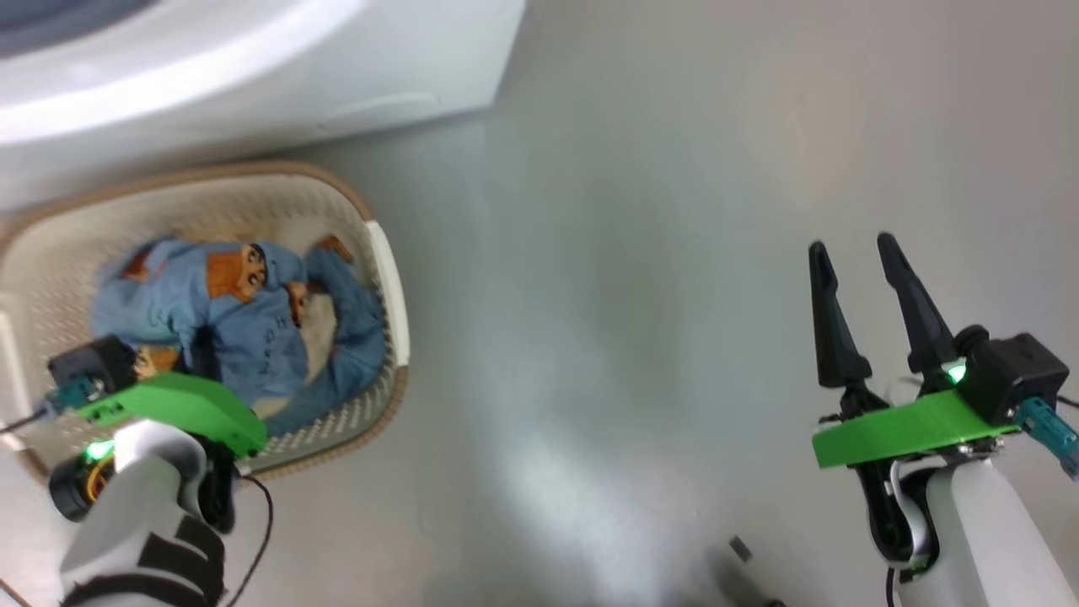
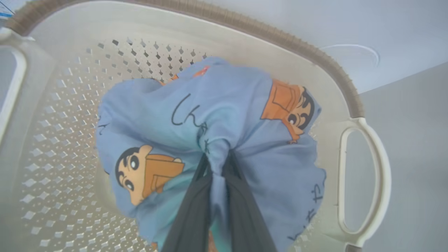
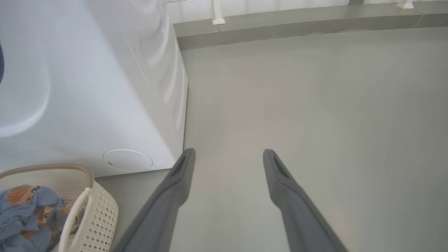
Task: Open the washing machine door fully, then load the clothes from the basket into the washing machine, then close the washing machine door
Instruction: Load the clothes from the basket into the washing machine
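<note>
Left gripper point(image 2: 217, 157) is nearest in the left wrist view. Its two dark fingers point(image 2: 196, 210) are pressed together on a gathered fold of the clothes point(image 2: 224, 105), pinching light blue fabric at lower centre of the frame. We note the bundle spreading around the fingertips, within the walls of the basket point(image 2: 70, 87); we cannot tell whether it is clear of the perforated bottom. At the right of the head view, the right gripper point(image 1: 850, 243) has its fingers spread apart over the floor point(image 1: 632, 337), well apart from the basket.

Counts:
- One basket, with two side handles point(image 2: 383, 175) in the left wrist view.
- One bundle of clothes; we cannot separate the garments.
- Two cartoon faces point(image 2: 131, 168) on the cloth in that view.
- One washing machine point(image 1: 253, 67), upper left of the head view, with the basket just beside its front.
- One round cover point(image 3: 127, 160) low on that front.

The floor is smooth, grey and slightly glossy. A low grey ledge point(image 3: 297, 24) crosses the top of the right wrist view, with two white posts point(image 3: 217, 14) standing on it.
</note>
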{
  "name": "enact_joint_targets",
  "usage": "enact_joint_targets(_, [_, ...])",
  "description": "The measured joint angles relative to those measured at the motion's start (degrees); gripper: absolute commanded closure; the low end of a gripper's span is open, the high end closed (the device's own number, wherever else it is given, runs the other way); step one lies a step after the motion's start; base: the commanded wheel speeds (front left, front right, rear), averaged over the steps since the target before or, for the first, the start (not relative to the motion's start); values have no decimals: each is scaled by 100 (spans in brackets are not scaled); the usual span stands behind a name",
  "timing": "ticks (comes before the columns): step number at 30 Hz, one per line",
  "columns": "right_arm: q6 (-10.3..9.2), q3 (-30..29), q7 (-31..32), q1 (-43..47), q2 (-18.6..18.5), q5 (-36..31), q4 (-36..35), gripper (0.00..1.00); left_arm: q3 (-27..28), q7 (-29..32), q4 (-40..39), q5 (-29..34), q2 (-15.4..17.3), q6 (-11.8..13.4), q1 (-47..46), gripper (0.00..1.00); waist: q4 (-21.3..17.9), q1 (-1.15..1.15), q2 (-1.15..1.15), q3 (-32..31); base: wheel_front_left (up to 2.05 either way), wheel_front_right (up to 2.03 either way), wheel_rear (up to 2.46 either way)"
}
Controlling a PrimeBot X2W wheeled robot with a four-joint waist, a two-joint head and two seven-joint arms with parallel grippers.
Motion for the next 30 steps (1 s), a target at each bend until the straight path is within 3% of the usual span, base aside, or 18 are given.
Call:
enact_joint_targets(4, [0, -86, 120, 166, 1, -65, -36, 0, -1, -25, -308, 81, -16, 9, 238, 100, 78, 0, 0, -270, 0, 0, 0])
enact_joint_targets(12, [0, -302, 380, 597, 1, -300, -204, 0, 208, -42, -1984, 687, -29, 200, 1363, 100, 273, -1, 0, -1029, 0, 0, 0])
enact_joint_targets(20, [0, -447, 673, 1135, -24, -345, -336, 0, 298, -42, -3499, 1292, -332, 345, 2678, 100, 430, -1, 0, -1927, 0, 0, 0])
enact_joint_targets(30, [0, -555, 901, 1654, -56, -391, -469, 0, 283, -42, -4444, 1502, -355, 465, 3681, 100, 575, 0, 0, -2877, 0, 0, 0])
